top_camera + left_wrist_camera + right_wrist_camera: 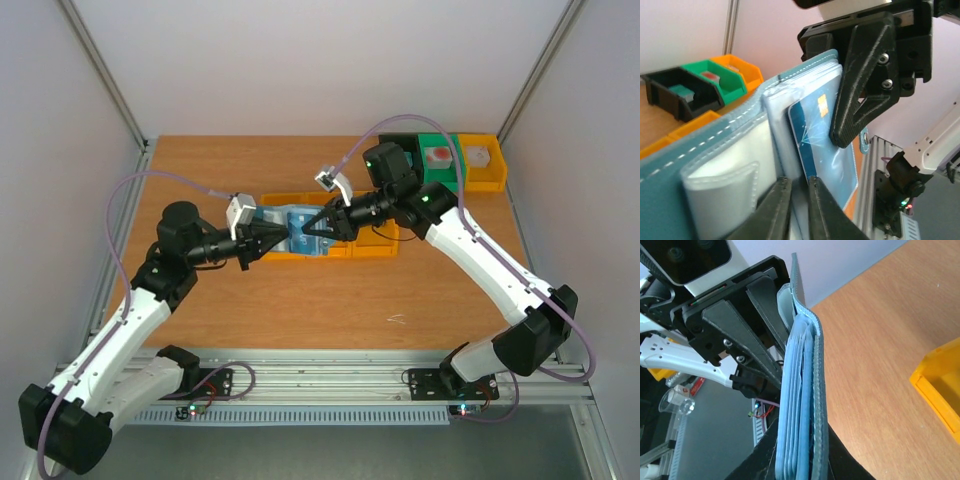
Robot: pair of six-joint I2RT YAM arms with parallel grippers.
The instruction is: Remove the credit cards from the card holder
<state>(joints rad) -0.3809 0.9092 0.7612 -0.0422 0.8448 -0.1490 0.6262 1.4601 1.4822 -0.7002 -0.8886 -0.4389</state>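
The blue card holder (298,232) hangs open on edge above the yellow bins, between both grippers. My right gripper (318,228) is shut on its far end; in the right wrist view its black fingers flank the stacked sleeves (805,390). In the left wrist view a blue credit card (812,145) sticks out of a clear sleeve beside the teal cover (715,145). My left gripper (799,187) is at the card's lower corner, its jaws a narrow gap apart. The card's edge lies against the right finger only. The right gripper's finger (860,75) presses the sleeve from the front.
A row of yellow bins (375,242) lies under the card holder at mid table. Black (400,150), green (437,158) and yellow (482,160) bins with blocks stand at the back right. Bare wooden table (300,310) lies between the arms and the front rail.
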